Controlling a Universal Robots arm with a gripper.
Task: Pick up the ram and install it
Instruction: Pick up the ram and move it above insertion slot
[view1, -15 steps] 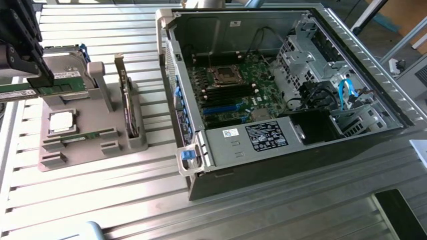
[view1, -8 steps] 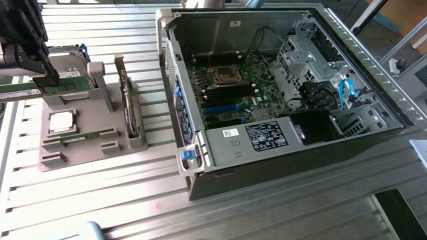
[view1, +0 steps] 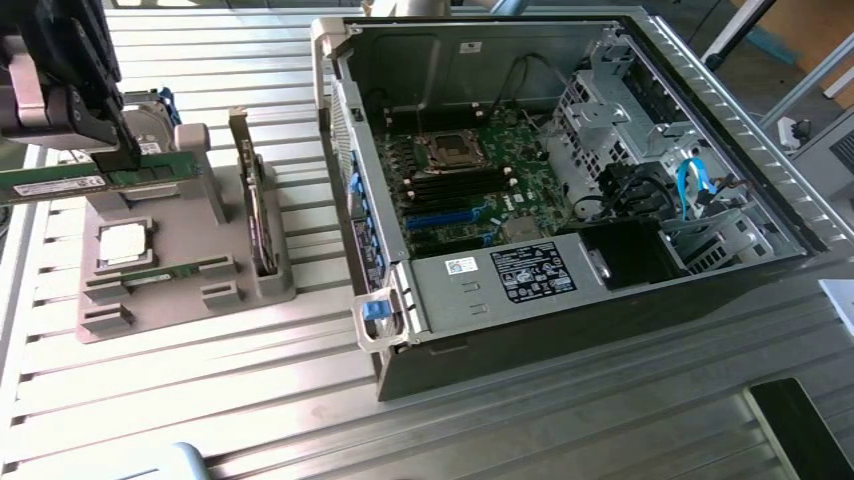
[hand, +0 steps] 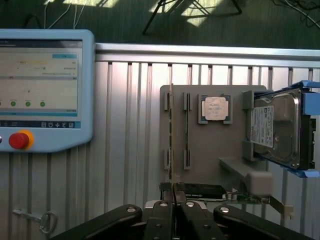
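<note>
My gripper (view1: 134, 165) hangs at the exterior view's left, shut on the ram (view1: 74, 186), a long thin green board held level above the grey parts fixture (view1: 200, 215). From the wrist, the ram (hand: 171, 140) appears edge-on as a thin line running out from between my closed fingers (hand: 162, 220), over the fixture (hand: 210, 155). The open computer case (view1: 561, 300) lies to the exterior view's right, its motherboard (view1: 461, 185) exposed with dark memory slots near the processor socket.
The fixture carries a processor chip (hand: 216, 108), a hard drive (hand: 277, 127) in a blue bracket, an upright expansion card (view1: 254, 215) and a second green stick (view1: 174, 272). A teach pendant (hand: 40, 90) and a key (hand: 35, 220) lie on the ribbed metal table (view1: 200, 400).
</note>
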